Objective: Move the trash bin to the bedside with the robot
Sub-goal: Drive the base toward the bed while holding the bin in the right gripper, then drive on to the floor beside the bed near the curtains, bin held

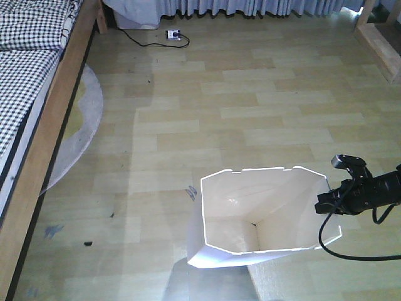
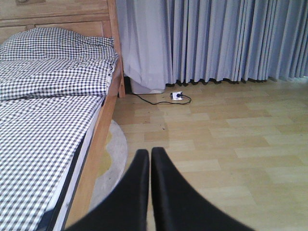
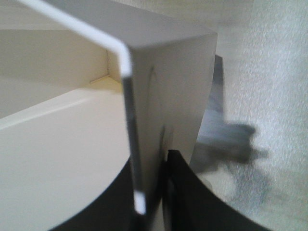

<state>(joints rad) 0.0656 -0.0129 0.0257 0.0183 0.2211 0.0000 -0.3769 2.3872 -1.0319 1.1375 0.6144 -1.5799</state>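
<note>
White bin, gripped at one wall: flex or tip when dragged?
Probably light and floppy: the trash bin has thin folded walls and looks empty. The right gripper pinches one wall only, so it may bow. Narrower base: could tip if dragged.

Open floor (image 1: 250, 113) separates trash bin (image 1: 250, 207) and bed (image 1: 31, 75), bar perhaps a mat (image 1: 88, 119).

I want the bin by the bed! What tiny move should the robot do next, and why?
Probably drag the bin a little to the robot's left, toward the bed. The right gripper pinches the bin's wall at the rim, and open floor separates bin from bed.
</note>
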